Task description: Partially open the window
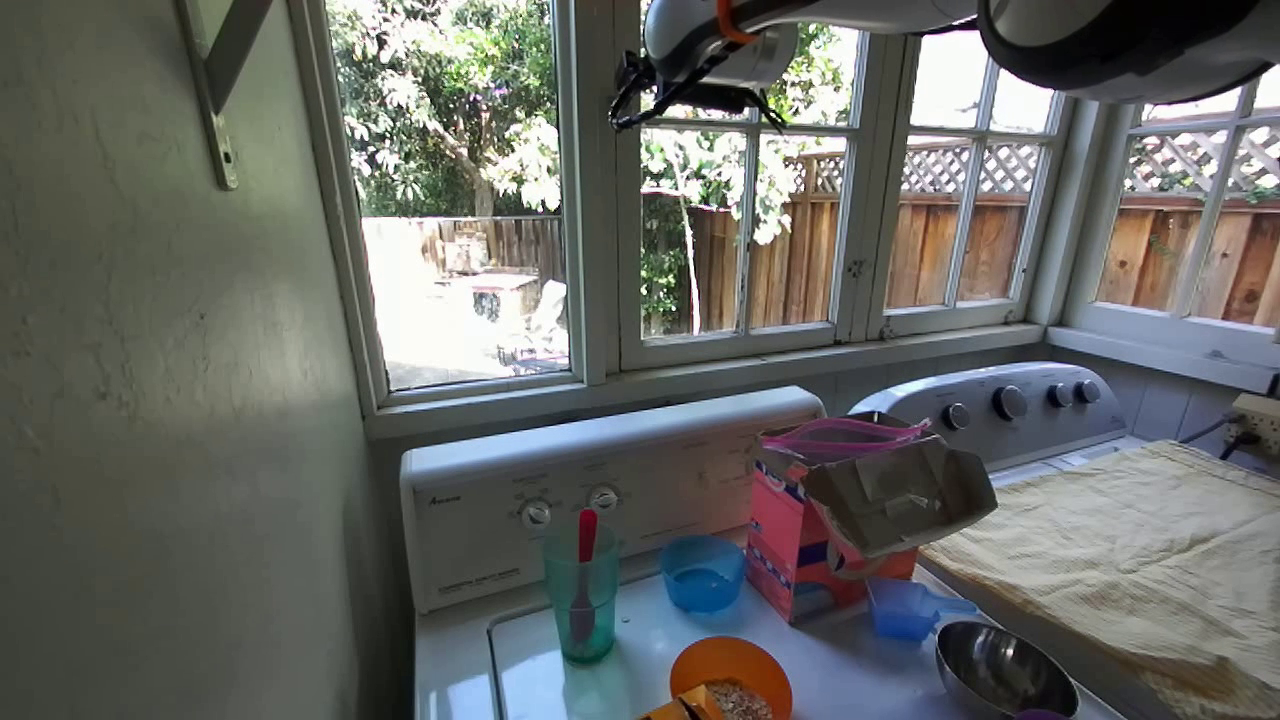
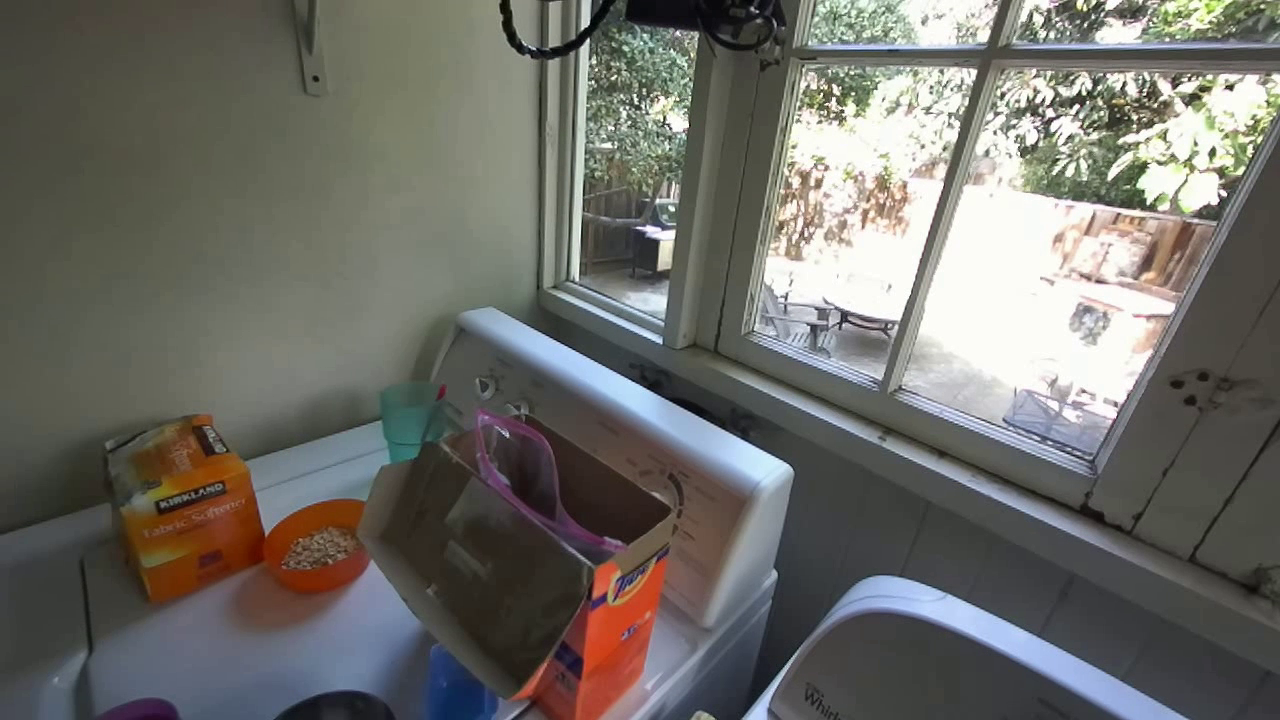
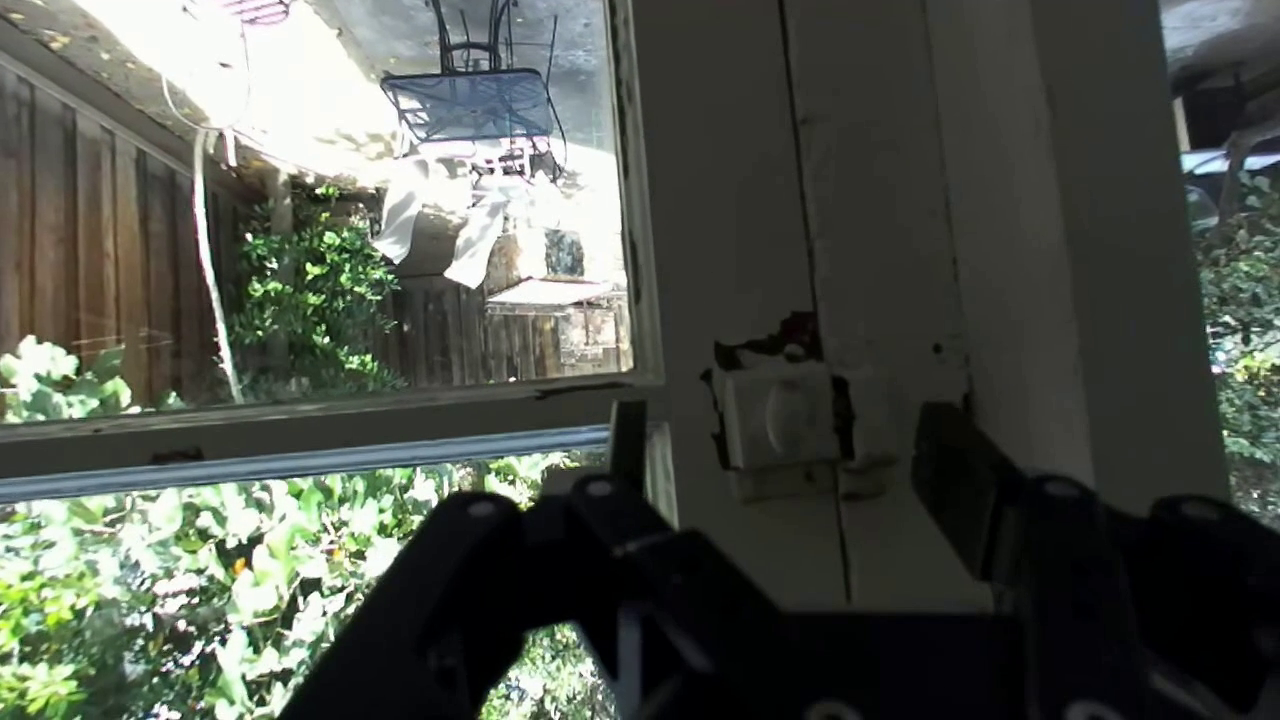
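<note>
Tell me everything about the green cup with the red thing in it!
The green cup is see-through and looks like plastic. It's tall, wider at the top, with a step partway down its side. It stands upright on the white machine, in front of the control panel. A red-handled utensil stands inside, its handle tip poking above the rim. Whether it holds anything else, I can't tell.
</note>
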`<state>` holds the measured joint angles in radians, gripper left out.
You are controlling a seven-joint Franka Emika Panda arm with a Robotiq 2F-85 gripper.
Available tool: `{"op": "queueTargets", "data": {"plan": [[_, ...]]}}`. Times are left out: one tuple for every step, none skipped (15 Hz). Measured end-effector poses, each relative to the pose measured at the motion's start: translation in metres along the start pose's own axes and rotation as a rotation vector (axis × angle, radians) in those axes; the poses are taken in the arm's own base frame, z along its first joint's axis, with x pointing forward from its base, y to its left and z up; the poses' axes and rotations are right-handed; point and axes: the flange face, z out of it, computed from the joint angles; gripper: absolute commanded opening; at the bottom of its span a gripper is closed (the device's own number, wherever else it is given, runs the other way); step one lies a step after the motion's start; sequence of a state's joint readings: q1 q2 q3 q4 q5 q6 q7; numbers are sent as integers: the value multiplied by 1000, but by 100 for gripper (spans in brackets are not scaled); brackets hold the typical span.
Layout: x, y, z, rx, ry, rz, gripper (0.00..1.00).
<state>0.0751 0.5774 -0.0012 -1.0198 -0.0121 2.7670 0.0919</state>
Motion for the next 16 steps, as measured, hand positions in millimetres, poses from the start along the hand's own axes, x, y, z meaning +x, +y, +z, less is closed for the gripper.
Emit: {"op": "queueTargets", "data": {"plan": [[0, 0, 0, 0, 0, 0, 64], [-1, 0, 1, 0, -1, 0, 60], [-1, 0, 1, 1, -1, 0, 57], [-1, 0, 2, 1, -1, 0, 52], [-1, 0, 3, 1, -1, 0, 52], [-2, 0, 3, 1, 0, 0, 40], [-1, 0, 4, 1, 2, 0, 44], [-1, 0, 4, 1, 3, 0, 44], [-1, -1, 5, 1, 4, 0, 38], [-1, -1, 5, 2, 5, 0, 40], [-1, -1, 5, 1, 4, 0, 37], [-1, -1, 6, 2, 4, 0, 34], [-2, -1, 6, 2, 4, 0, 34], [-2, -1, 6, 2, 4, -1, 27], [-2, -1, 6, 2, 4, -1, 21], [-2, -1, 6, 2, 4, -1, 3]]}}
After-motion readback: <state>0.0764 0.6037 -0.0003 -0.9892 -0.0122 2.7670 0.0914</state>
